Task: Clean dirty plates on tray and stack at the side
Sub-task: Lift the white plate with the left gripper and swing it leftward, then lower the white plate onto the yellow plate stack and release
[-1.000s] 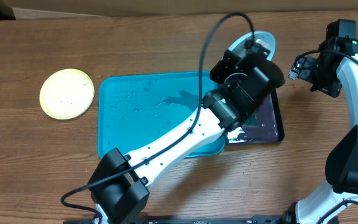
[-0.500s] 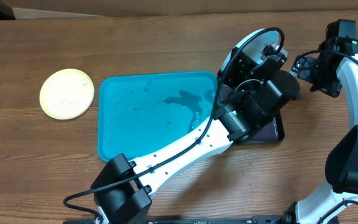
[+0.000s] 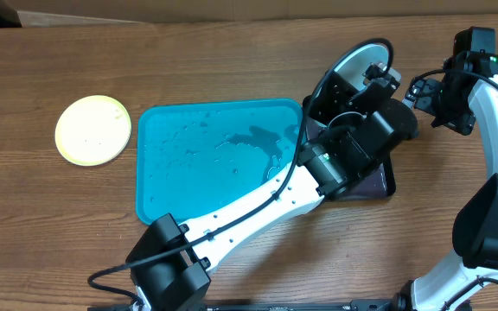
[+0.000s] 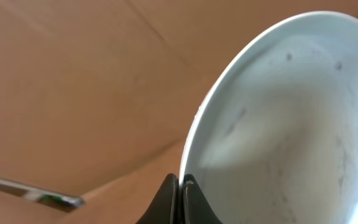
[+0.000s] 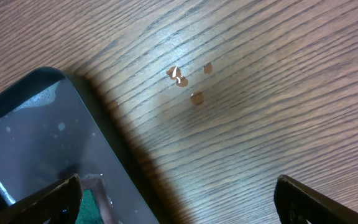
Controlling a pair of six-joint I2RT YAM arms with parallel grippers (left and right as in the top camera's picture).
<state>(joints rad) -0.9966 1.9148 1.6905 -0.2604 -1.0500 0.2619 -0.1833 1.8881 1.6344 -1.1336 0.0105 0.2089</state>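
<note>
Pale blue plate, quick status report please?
Left gripper shut on pale blue plate, at its rim, plate tipped up. Right gripper open, empty, above table. Nothing blocking.

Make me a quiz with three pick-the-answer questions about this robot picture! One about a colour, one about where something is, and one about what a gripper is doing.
1. What colour is the big tray?
A. red
B. turquoise
C. yellow

2. Where is the yellow-green plate?
A. on the table, left of the tray
B. inside the tray
C. under the tray

3. What is the left gripper doing?
A. standing wide open
B. holding a cup
C. pinching the rim of the pale blue plate

Answers:
1 B: the tray's floor and rim are turquoise.
2 A: it lies on bare wood, apart from the tray.
3 C: the fingers are shut on the plate's edge, and the plate stands tilted up.
</note>
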